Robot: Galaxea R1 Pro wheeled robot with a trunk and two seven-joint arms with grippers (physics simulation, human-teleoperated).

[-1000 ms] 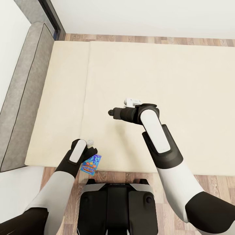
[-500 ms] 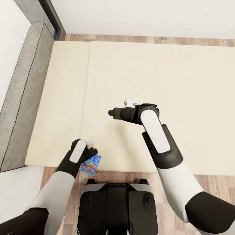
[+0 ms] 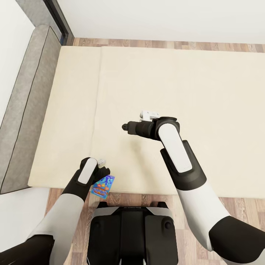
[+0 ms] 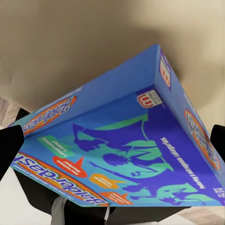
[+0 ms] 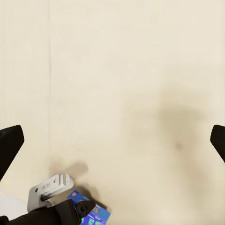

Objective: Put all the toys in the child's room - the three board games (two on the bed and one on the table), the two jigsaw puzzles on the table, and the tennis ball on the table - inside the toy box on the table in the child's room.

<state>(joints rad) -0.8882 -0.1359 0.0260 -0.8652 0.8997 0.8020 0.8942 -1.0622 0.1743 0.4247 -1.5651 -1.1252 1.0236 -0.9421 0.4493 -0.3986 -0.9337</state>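
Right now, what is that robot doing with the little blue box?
The robot's left gripper is open at the small blue cartoon-printed game box at the near edge of the wide cream-beige bed, close to its own base. In the left wrist view the box sits tilted between the gripper's dark fingers. The right gripper hangs open over the bare mattress with nothing in it. The box is not yet in any toy box.

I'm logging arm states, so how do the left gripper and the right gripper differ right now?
The left gripper is wide open at the blue board game at the bed's near edge; the right gripper is open, holding nothing, over the mattress middle. Both have black fingers.
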